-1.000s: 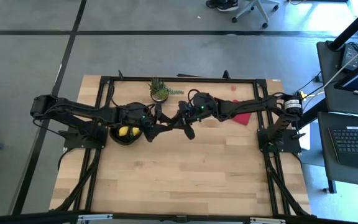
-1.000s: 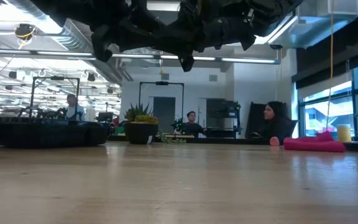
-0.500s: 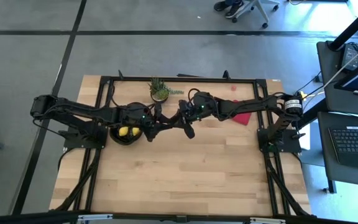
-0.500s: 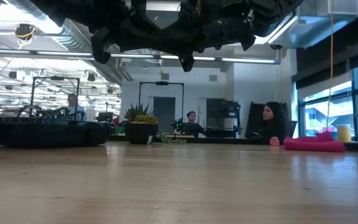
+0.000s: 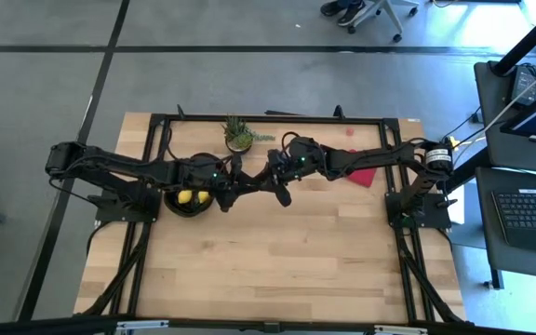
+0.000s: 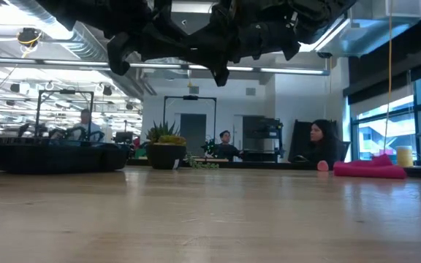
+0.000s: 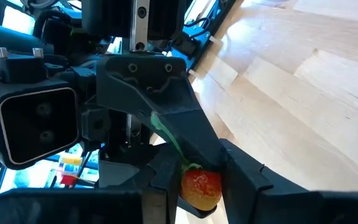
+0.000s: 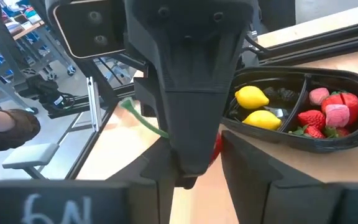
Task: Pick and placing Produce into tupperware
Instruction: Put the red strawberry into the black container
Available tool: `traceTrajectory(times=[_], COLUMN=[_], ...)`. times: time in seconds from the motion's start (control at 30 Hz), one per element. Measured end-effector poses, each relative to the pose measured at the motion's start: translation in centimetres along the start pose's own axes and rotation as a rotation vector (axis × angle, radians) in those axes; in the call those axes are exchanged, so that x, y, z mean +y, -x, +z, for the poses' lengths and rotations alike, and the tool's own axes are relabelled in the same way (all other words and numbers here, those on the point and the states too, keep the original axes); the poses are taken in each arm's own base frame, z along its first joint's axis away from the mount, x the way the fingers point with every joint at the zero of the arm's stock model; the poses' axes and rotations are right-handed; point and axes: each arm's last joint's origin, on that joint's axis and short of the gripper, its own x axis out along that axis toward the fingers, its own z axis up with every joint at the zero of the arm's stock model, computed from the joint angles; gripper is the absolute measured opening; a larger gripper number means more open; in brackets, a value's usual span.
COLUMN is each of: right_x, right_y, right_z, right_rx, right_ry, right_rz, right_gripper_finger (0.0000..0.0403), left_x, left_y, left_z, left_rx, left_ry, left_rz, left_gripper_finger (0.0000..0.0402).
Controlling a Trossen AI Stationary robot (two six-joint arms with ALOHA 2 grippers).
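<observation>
The tupperware (image 8: 303, 112) at center-left of the high view already holds lemons (image 8: 252, 98) and strawberries. Above the desk (image 5: 277, 251), both grippers meet mid-handover around one strawberry (image 7: 201, 186); which gripper grips it I cannot tell.

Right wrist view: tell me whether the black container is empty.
No: the black container holds two yellow lemons in one compartment and red strawberries in the next.

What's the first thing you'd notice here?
Two black robot arms meet nose to nose above the middle of the table, passing a tiny red strawberry between the left gripper and the right gripper. Beside them sits a black container holding yellow lemons and more red fruit.
</observation>
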Motion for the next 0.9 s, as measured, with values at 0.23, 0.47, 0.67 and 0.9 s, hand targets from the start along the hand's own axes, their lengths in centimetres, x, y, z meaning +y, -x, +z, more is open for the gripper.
traceTrajectory(times=[0.23,0.47,0.67,0.9], right_x=[-0.2,-0.8,-0.9,-1.1], right_y=[0.0,0.3,0.3,0.7], right_z=[-0.1,-0.2,0.1,0.0], right_rx=[0.009,0.024,0.08,0.177], right_ry=[-0.001,-0.019,-0.037,-0.068], right_rz=[-0.014,-0.039,-0.05,-0.038], right_gripper_finger=[0.0129,0.0128,0.0129,0.0129], left_x=[0.0,-0.3,-0.8,-1.7], left_y=[0.0,0.0,0.1,0.6], left_z=[-0.1,-0.4,-0.8,-2.3], left_rx=[0.037,0.099,0.181,0.442], left_ry=[0.001,0.056,0.062,0.072], left_rz=[0.01,-0.003,-0.028,-0.018], left_gripper_finger=[0.0074,0.0065,0.0056,0.0027])
